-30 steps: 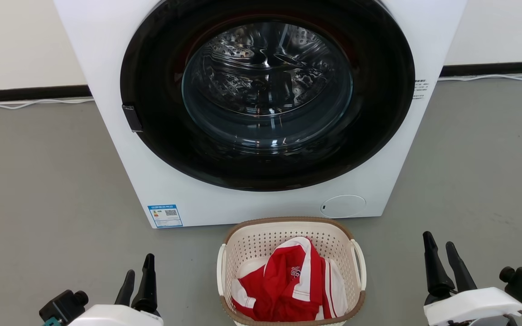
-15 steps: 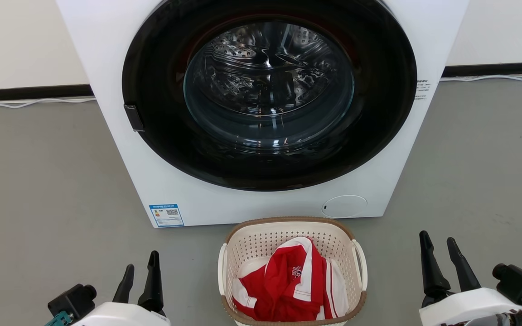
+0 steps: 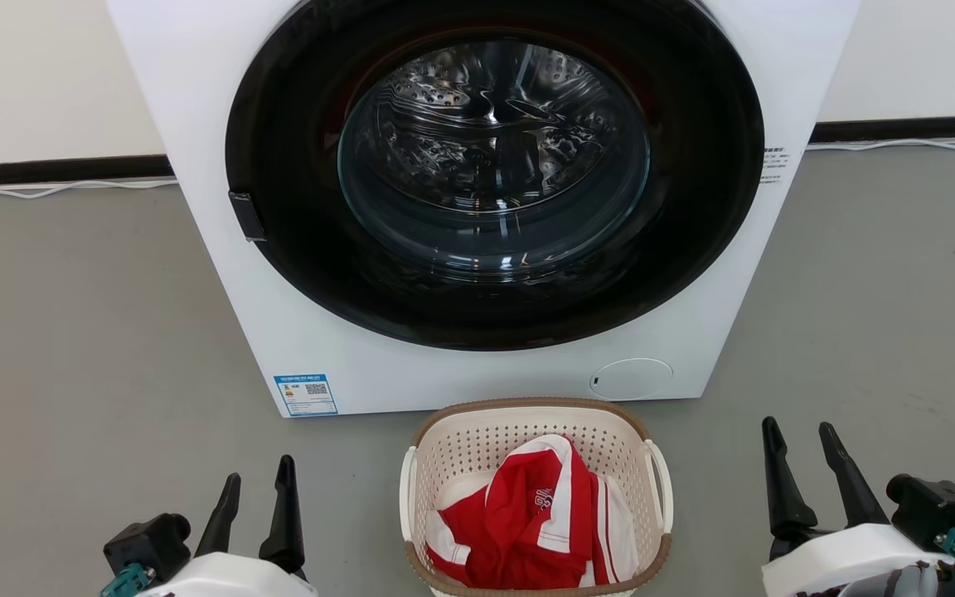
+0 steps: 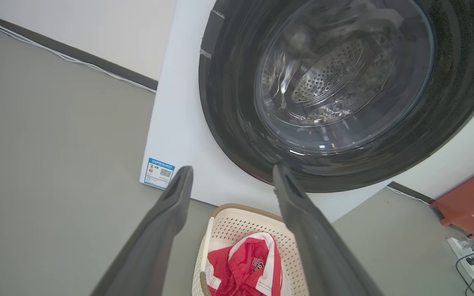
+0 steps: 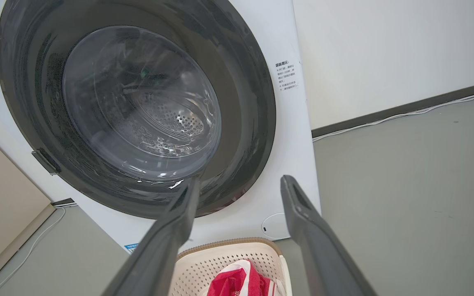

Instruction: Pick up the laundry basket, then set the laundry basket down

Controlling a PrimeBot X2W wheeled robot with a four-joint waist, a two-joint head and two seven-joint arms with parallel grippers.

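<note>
White washer (image 3: 345, 373), round dark door (image 3: 494, 157) shut; blue label (image 3: 305, 395) sits at its lower-left front corner; red-and-white garment (image 3: 527, 518) lies before it.

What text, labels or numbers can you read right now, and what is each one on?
Nothing is clear enough to quote.
Blue label on the washer front: QR code and print, too small to read.
Sticker right of the washer door: characters too blurred to quote.
Red garment in the laundry basket: white print, unreadable.
Red box at the left wrist view's right edge: white characters, blurred.
</note>
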